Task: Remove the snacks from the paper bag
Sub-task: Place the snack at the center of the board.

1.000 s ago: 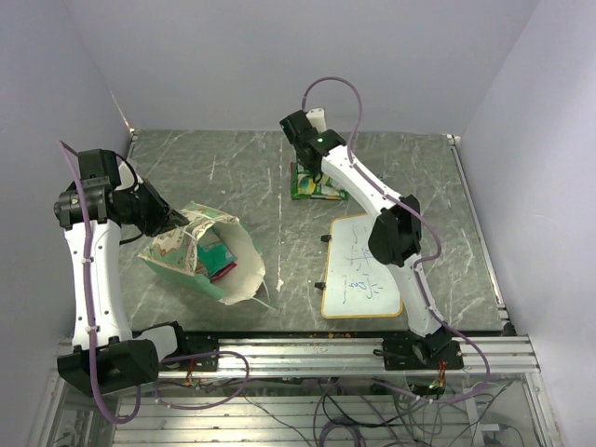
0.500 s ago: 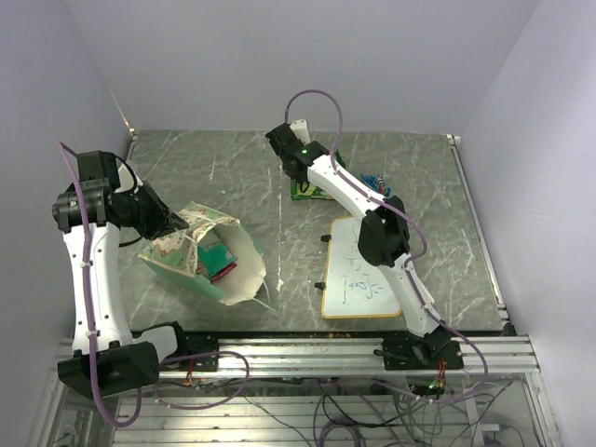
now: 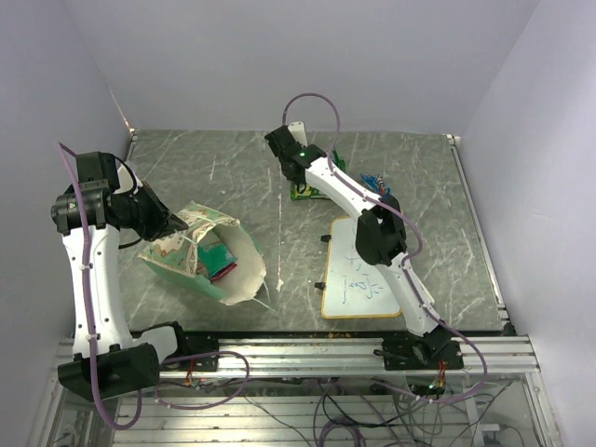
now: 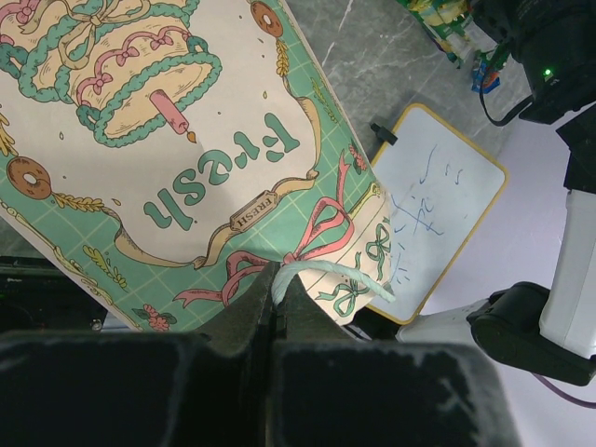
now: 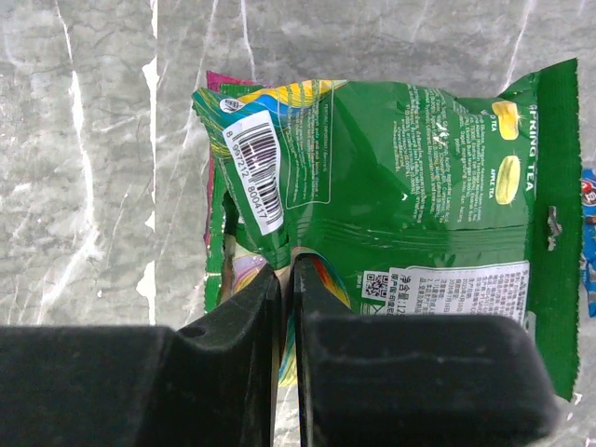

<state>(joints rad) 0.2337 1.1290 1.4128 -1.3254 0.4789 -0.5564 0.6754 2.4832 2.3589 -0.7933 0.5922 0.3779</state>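
Note:
The paper bag (image 3: 200, 251) lies on its side at the left, mouth toward the middle; its printed side fills the left wrist view (image 4: 186, 140). Red and green snack packets (image 3: 216, 256) show inside it. My left gripper (image 3: 177, 223) (image 4: 277, 279) is shut on the bag's white string handle (image 4: 326, 275). A green snack packet (image 5: 391, 186) lies on top of a small pile (image 3: 315, 186) at the far middle, with a pink packet (image 5: 219, 84) under it. My right gripper (image 3: 298, 172) (image 5: 287, 265) is right over this pile, jaws pinched on the edge of the green packet.
A whiteboard (image 3: 358, 265) with writing lies at the near right and shows in the left wrist view (image 4: 438, 205). Small blue wrapped candies (image 3: 372, 179) (image 5: 587, 233) lie right of the pile. Walls close in the table on three sides.
My right gripper has swung left along the far side of the snack pile. The left gripper and the bag have stayed put.

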